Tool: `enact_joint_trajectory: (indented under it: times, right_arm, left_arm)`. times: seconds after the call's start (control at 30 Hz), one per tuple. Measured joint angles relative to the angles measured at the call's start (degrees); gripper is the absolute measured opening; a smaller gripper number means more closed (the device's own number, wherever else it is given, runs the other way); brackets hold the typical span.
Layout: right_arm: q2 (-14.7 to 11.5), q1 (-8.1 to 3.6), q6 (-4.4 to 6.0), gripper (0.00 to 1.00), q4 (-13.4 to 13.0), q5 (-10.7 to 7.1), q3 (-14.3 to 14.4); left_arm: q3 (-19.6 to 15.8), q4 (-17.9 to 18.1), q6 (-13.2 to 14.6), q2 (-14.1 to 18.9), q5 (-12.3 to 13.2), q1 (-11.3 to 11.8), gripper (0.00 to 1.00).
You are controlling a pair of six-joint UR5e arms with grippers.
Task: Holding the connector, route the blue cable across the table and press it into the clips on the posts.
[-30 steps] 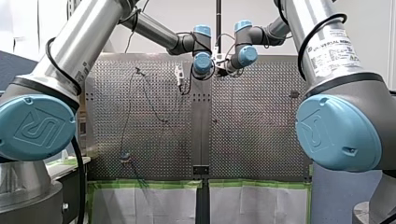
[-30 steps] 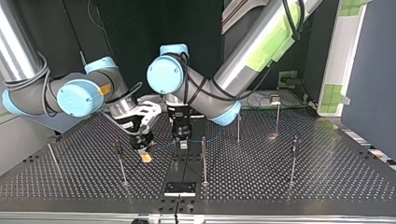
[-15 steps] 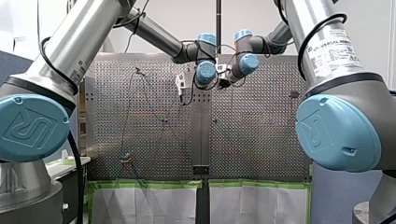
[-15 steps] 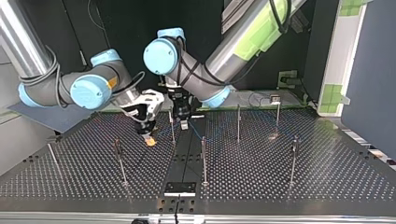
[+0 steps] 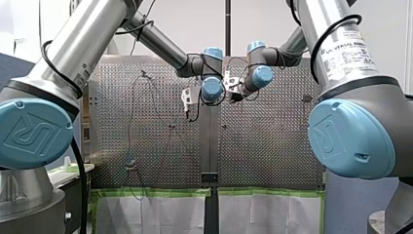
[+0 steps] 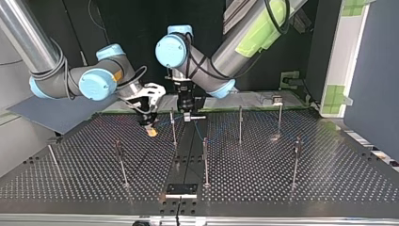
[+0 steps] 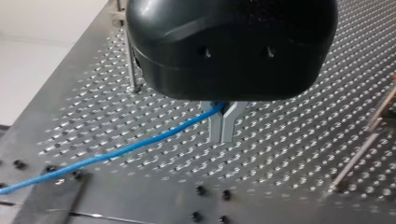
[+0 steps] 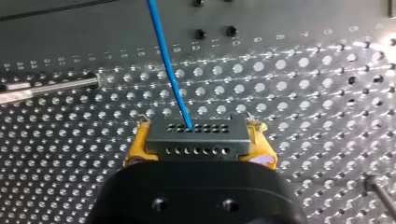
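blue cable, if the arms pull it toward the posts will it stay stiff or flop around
Probably floppy: the blue cable curves loosely away from my left arm's jaws. Likely light, being so thin, so it should follow wherever it is led. It leaves the connector straight, so it may hold a line when kept taut.

Front cam's sitting behind the arms (image 5: 87,48) looking over the table (image 5: 263,146); top cam's facing them from across it. 2 wrist cams are hovering close, both catching the blue cable (image 7: 116,151).
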Motion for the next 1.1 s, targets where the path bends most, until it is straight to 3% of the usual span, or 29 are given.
enact_joint_trajectory:
  times: [0.23, 0.47, 0.7, 0.93, 1.1]
  right_arm:
    - [-0.07, 0.28, 0.38, 0.0, -3.45, -0.16, 3.46]
    - [-0.06, 0.02, -1.17, 0.0, -6.99, 0.55, 7.12]
    - [-0.08, -0.46, -1.91, 0.0, -8.92, 1.28, 10.5]
    - [-0.06, -0.5, -1.7, 0.0, -10.86, 1.67, 13.52]
    - [0.0, -0.56, -0.73, 0.0, -12.65, 1.66, 15.95]
  left_arm:
    - [-3.58, 1.83, -0.3, -2.7, 3.57, 0.51, 0.0]
    - [-6.61, 3.34, -0.9, -5.0, 6.7, 0.68, 0.0]
    - [-7.03, 4.05, -1.0, -5.2, 7.69, 0.85, 0.0]
    - [-7.01, 5.77, -1.11, -5.23, 9.71, 1.4, 0.0]
    - [-6.9, 6.96, -1.25, -6.17, 11.83, 2.05, 0.0]
